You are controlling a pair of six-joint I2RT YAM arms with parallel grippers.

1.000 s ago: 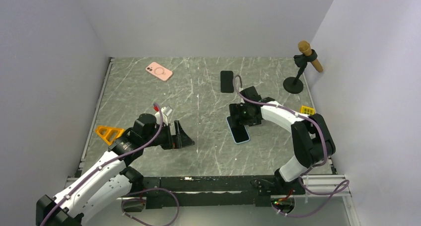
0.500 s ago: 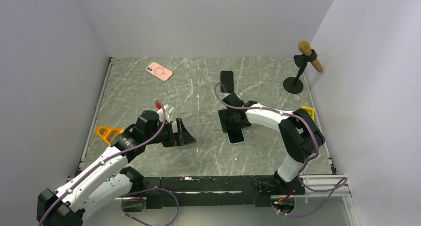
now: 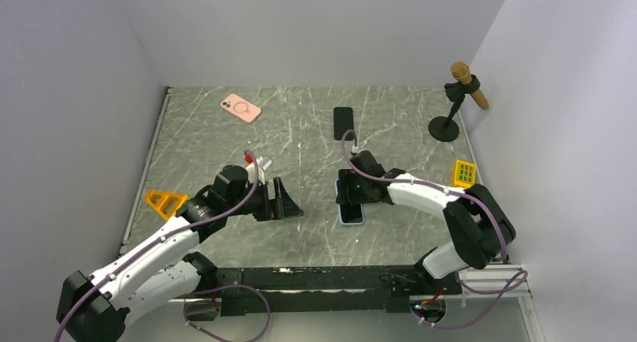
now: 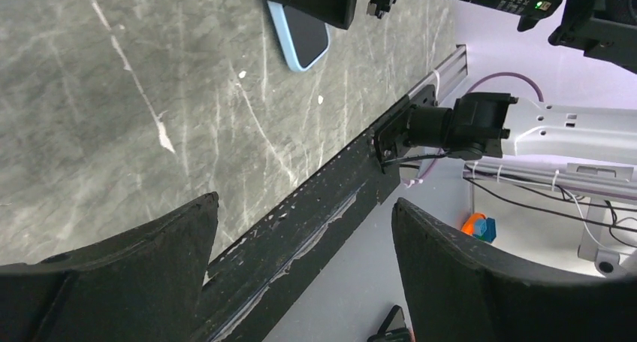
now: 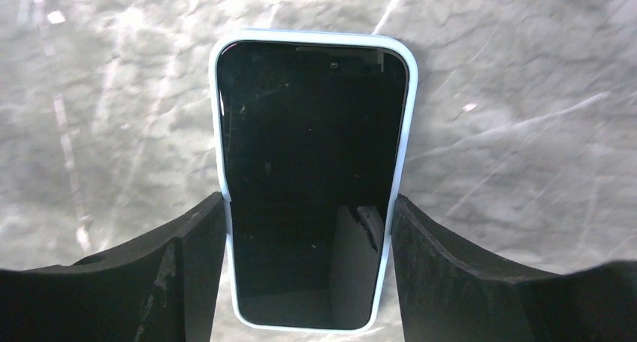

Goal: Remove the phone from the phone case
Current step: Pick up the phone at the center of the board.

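Observation:
The phone (image 5: pixel 312 154), black screen up, sits in a light blue case (image 5: pixel 219 131) flat on the grey marble table. In the top view it (image 3: pixel 350 214) lies near the table's middle, partly under my right gripper (image 3: pixel 351 198). In the right wrist view my right gripper (image 5: pixel 309 207) straddles the phone's lower half, with a finger against each long side of the case. My left gripper (image 3: pixel 289 207) is open and empty, a little left of the phone. The left wrist view shows the gripper's wide gap (image 4: pixel 304 201) and the phone (image 4: pixel 300 35) far off.
A pink phone case (image 3: pixel 240 107) lies at the back left and a black phone (image 3: pixel 343 122) at the back middle. A microphone on a stand (image 3: pixel 457 94) is at the back right, a yellow grid block (image 3: pixel 465 173) at the right and an orange triangle (image 3: pixel 165 202) at the left.
My right gripper swung left and nearer, and the phone in its case shifted and turned with it, from tilted to nearly straight. My left gripper moved a little right toward the phone.

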